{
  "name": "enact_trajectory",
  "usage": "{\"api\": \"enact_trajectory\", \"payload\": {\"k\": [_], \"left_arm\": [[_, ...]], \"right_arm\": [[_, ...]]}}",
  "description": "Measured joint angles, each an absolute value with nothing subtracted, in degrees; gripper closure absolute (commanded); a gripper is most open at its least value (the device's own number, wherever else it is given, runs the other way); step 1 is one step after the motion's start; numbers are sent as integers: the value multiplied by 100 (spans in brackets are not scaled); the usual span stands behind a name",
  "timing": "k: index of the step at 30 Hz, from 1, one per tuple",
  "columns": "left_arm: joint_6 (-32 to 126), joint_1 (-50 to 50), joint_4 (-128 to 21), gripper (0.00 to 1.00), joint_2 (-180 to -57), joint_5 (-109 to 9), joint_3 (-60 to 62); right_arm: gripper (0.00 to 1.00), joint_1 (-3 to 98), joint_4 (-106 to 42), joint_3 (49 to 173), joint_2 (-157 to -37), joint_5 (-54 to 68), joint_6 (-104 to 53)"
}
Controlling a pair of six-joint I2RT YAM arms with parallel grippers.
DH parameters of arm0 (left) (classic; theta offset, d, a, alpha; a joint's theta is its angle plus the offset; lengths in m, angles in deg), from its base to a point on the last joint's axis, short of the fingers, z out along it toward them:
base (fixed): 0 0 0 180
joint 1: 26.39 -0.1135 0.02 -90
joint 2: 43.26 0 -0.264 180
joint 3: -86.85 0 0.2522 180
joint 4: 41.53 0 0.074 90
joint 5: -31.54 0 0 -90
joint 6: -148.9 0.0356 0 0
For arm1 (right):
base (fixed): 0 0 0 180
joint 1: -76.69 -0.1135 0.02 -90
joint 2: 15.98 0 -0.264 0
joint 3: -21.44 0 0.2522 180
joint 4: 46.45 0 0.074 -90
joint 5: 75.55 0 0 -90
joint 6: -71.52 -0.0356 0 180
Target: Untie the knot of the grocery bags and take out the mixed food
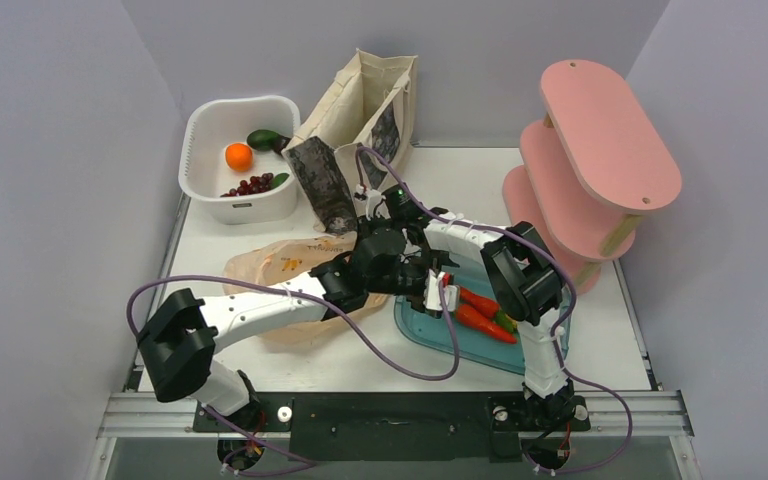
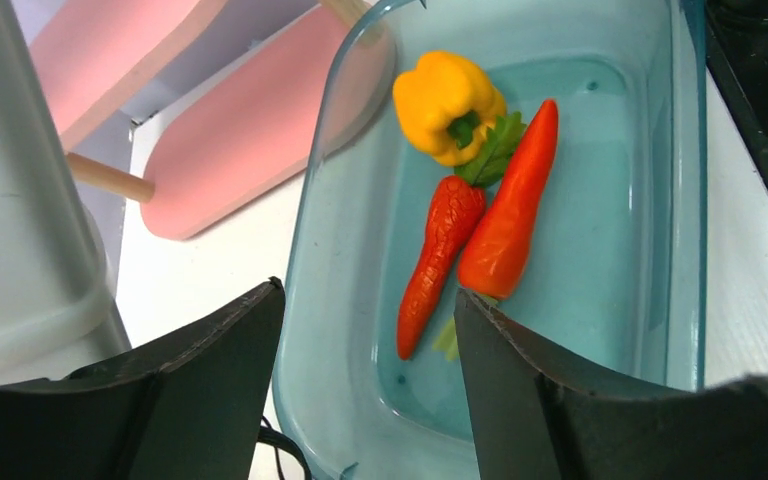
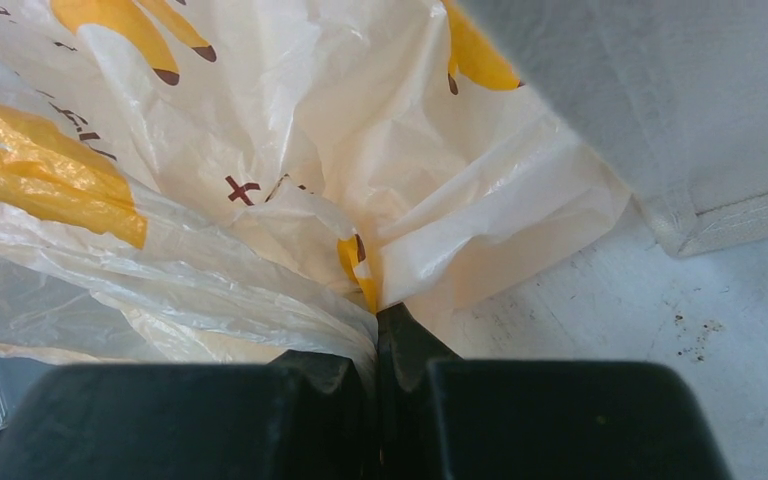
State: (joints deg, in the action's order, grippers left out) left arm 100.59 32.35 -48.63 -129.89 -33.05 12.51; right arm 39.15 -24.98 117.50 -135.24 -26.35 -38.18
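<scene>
Left tool (image 2: 368, 292) above carrots (image 2: 505, 220); right tool (image 3: 377, 315) pinches bag (image 3: 290, 120).

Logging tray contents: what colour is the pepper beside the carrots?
The pepper is yellow with a green stem, clearest in the left wrist view.

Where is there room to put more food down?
The blue tray is bare right of the carrots, seen from the left wrist. The table strip by the arm bases is free too. Crowded: the middle, where both arms meet over the plastic bag.

text | plastic bag (image 3: 290, 150) | red "x" (perhaps a plus) | lettering illegible
</scene>
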Motion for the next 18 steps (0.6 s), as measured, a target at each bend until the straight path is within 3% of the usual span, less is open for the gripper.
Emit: {"api": "enact_trajectory", "payload": {"k": [8,13,18], "left_arm": [[9191,2846,-5648,38,-11722,-3270,1605],[8433,1154,-7132,38,-10395,-3054,842],[7950,-1031,-8396,38,-10209,-2772,-338]], "right_arm": [[100,3917,-2590,11750,-13550,-2652,-3956],[100,3915,-3051,11541,-13439,-2646,-4282],[100,3836,-3311,11147,-13010,-2587,-4301]]}}
